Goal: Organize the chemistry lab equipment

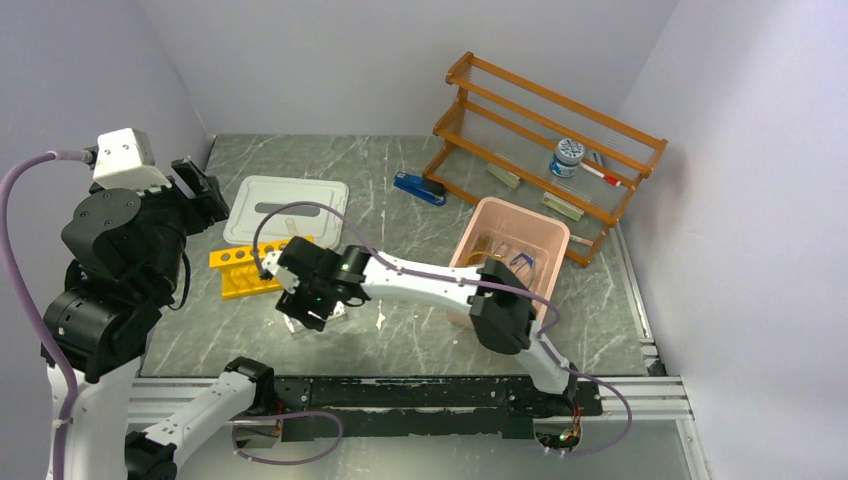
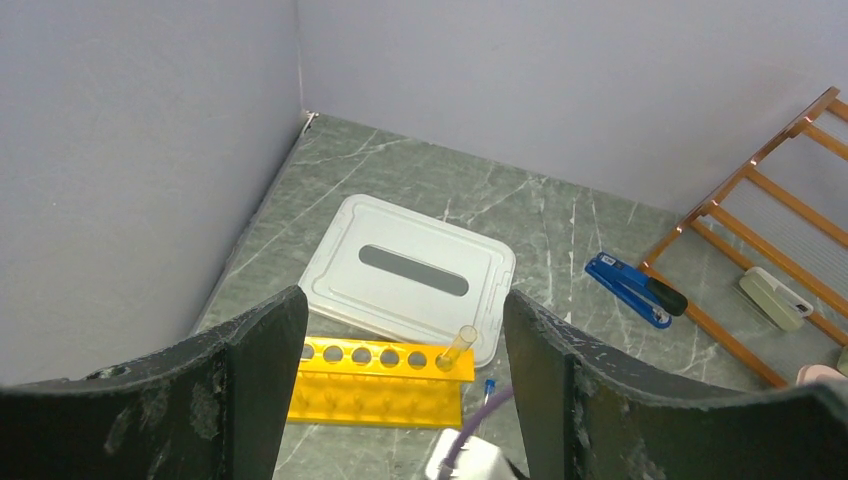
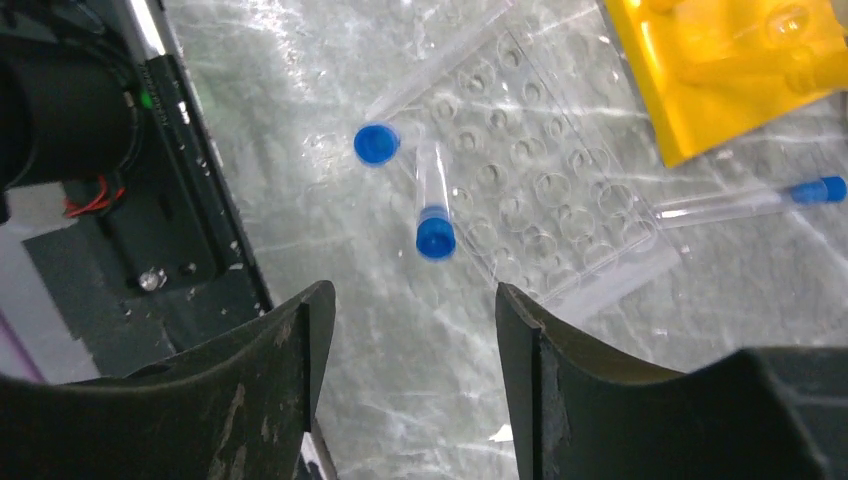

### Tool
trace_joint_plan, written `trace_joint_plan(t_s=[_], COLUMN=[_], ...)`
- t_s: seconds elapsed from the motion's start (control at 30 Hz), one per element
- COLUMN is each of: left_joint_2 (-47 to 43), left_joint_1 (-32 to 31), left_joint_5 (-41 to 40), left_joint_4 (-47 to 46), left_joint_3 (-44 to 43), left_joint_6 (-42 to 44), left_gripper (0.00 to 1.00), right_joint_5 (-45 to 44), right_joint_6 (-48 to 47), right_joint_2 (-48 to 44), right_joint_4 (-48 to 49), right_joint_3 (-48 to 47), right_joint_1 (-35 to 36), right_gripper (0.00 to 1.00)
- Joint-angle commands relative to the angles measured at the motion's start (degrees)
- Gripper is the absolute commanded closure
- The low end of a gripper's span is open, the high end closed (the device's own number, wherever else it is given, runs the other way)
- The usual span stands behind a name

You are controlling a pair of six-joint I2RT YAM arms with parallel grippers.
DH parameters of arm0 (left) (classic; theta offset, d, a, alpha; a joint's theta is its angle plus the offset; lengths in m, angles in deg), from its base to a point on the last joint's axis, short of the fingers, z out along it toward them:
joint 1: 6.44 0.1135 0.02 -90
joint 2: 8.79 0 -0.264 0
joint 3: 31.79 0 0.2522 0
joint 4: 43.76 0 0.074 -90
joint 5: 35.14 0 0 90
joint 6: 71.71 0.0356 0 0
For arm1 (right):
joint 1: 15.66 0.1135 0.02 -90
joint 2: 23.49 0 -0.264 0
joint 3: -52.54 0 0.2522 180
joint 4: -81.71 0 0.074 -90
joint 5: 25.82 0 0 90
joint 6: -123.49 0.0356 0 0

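Hiding from overhead, blue-capped tubes [image 3: 434, 215] underlie right hand [image 3: 412, 300].

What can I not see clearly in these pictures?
Top external: the right gripper covers the blue-capped tubes below it.
Top external: the pink bin holds things too small to name, partly behind the right arm.
Right wrist: the yellow rack is cut by the top edge.
Left wrist: the left gripper hides the rack's left end.

Walled robot test bench [image 1: 400, 215], yellow tube rack [image 1: 243, 271], blue-capped tubes [image 3: 432, 210]
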Motion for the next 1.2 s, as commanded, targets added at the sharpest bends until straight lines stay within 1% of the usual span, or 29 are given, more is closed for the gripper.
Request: trace_joint_plan(t_s=[0.0, 0.07, 0.13, 0.23, 0.37, 0.5, 0.67, 0.9, 1.17], left_joint_2=[0.1, -0.1, -0.1, 0.0, 0.0, -0.3, -0.3, -0.2, -0.4], left_joint_1=[-0.3, -0.3, -0.3, -0.3, -0.3, -0.3, -0.3, -0.3, -0.3], left_joint_5=[1.4, 1.6, 1.8, 2.0, 2.1, 2.0, 1.7, 1.5, 1.5], left_joint_4=[-1.2, -1.2, -1.3, -1.5, -1.6, -1.8, -1.8, -1.9, -2.0], left_joint_3=[1.0, 1.3, 1.7, 1.9, 2.2, 2.7, 2.7, 2.9, 3.5], left_joint_6=[-0.2, -0.4, -0.5, -0.5, -0.5, -0.4, -0.3, -0.1, 0.0], left_gripper=[0.25, 0.25, 0.25, 0.25, 0.25, 0.25, 0.25, 0.25, 0.25], right_joint_5=[1.8, 2.4, 2.4, 1.2, 0.3, 0.2, 0.1, 1.4, 1.9], right_joint_6=[2.2, 3.9, 4.4, 4.7, 4.5, 3.8, 2.8, 0.8, -0.5], right_joint_2=[-8.2, -9.8, -10.7, -11.3, -10.0, -8.1, -5.7, -4.5, -5.2], right_joint_4=[13.8, 16.9, 19.7, 23.1, 24.5, 25.0, 24.5, 24.8, 26.8], right_joint_3=[11.0, 14.7, 17.6, 20.3, 20.4, 19.2, 16.5, 15.2, 16.7], right_joint_1=[-0.9, -0.9, -0.9, -1.0, -1.0, -1.0, -1.0, -1.0, -0.9], right_gripper=[0.39, 0.45, 0.54, 0.65, 0.72, 0.76, 0.79, 0.79, 0.78])
